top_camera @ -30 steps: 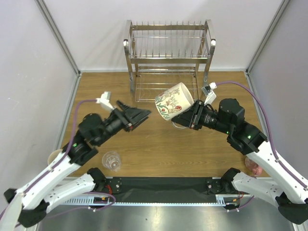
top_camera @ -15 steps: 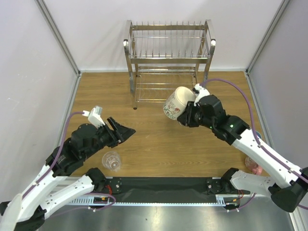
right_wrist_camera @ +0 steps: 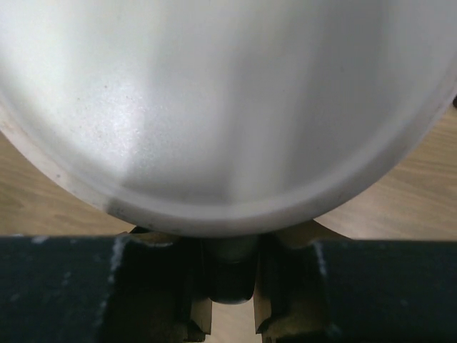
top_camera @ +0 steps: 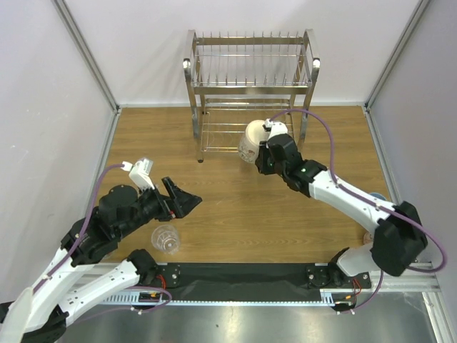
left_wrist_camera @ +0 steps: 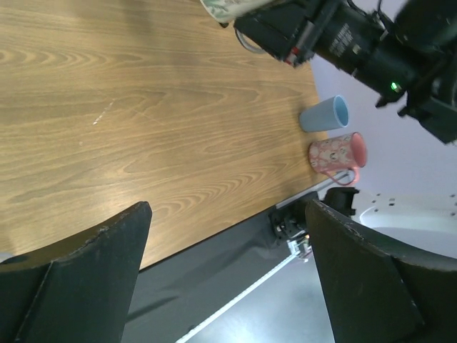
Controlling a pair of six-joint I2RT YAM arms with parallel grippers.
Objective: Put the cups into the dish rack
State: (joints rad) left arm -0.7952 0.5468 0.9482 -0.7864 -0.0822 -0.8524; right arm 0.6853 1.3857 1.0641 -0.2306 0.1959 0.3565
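My right gripper (top_camera: pixel 266 154) is shut on the handle of a cream mug (top_camera: pixel 254 140) with a printed pattern, held just in front of the lower tier of the steel dish rack (top_camera: pixel 250 77). In the right wrist view the mug's pale body (right_wrist_camera: pixel 228 107) fills the frame above that gripper (right_wrist_camera: pixel 230 286), whose jaws clamp the handle. My left gripper (top_camera: pixel 184 200) hangs open and empty over the near left of the table. A clear glass tumbler (top_camera: pixel 166 238) stands below it. The left wrist view shows a light blue cup (left_wrist_camera: pixel 325 114) and a pink mug (left_wrist_camera: pixel 337 152) standing upright.
The rack stands against the back wall, with upright prongs along its upper tier. Grey side walls close in the wooden table (top_camera: pixel 228 207). The black arm mount (top_camera: pixel 243 274) runs along the near edge. The right forearm (top_camera: pixel 343 196) stretches across the right side.
The right arm has lowered the cream mug toward the rack's lower tier. The left arm drew back to the near left and its jaws opened wider.
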